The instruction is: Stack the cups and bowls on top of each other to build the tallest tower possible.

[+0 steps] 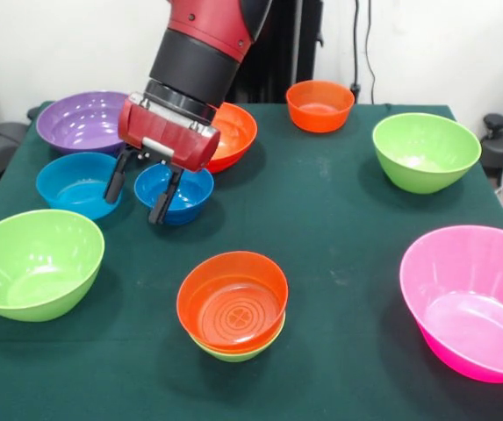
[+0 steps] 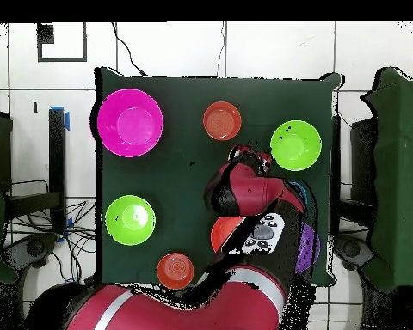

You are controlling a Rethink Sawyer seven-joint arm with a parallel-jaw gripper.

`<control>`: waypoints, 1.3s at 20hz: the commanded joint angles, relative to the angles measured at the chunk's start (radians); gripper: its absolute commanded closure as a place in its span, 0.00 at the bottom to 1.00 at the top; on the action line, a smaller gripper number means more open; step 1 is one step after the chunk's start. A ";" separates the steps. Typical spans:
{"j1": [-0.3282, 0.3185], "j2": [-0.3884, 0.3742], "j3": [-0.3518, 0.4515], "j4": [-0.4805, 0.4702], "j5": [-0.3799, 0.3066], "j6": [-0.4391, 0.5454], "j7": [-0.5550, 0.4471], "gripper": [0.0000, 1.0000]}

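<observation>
My gripper [image 1: 137,203] is open and hangs low over the table's near left part. Its fingers [image 1: 115,180] are in the air, clear of a small blue bowl [image 1: 185,191]. A larger blue bowl [image 1: 71,184] sits just left of it. The tower [image 1: 232,307] is an orange bowl nested in a lime green one, at the near centre; it also shows in the overhead view [image 2: 221,120]. In the overhead view the gripper can be seen.
On the green table [image 1: 339,228] stand a purple bowl [image 1: 80,121], an orange bowl [image 1: 238,132] behind the arm, another orange bowl [image 1: 319,105], lime green bowls at the right [image 1: 425,151] and left [image 1: 33,263], and a big pink bowl [image 1: 470,298].
</observation>
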 commanded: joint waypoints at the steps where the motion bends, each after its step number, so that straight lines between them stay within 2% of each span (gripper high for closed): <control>1: -0.015 0.084 0.073 0.037 -0.059 -0.052 0.060 0.00; 7: -0.062 0.074 0.097 0.051 -0.105 -0.095 0.046 0.00; 19: -0.108 0.077 0.109 0.055 -0.172 -0.145 0.051 0.00; 26: -0.108 0.115 0.093 0.039 -0.154 -0.182 0.066 0.00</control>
